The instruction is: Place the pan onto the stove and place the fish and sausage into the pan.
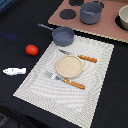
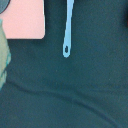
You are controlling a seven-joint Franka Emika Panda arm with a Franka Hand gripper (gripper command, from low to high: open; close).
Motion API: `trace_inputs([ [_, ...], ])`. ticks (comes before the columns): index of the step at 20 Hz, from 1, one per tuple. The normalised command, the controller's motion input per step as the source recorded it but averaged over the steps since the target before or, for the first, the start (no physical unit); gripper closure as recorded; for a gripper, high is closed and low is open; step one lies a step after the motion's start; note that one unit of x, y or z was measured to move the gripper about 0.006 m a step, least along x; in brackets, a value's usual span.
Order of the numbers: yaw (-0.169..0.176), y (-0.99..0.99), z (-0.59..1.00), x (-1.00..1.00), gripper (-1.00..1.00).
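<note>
Nearest us, the pan's thin handle (image 2: 67,27) looks rigid, so we judge it grippable; tool state indeterminable.

We cannot read any words, numbers or signs here. The pictures are small and blurry, so tiny print on the pan (image 1: 63,35) or the stove (image 1: 111,30) may be hiding.

Blue-grey pan (image 1: 63,35), pinkish-brown stove (image 1: 107,25), red sausage (image 1: 32,49), white fish (image 1: 14,71), pale woven placemat (image 1: 47,82).
</note>
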Motion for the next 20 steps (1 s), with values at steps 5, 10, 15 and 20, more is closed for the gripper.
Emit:
trace_inputs([
  [5, 0.000, -0.13, -0.09, 0.11, -1.00],
  [10, -0.030, -0.14, -0.18, 0.40, -1.00],
  [15, -0.063, -0.23, -0.32, 0.39, -1.00],
  [20, -0.081, -0.26, -0.43, 0.29, -1.00],
])
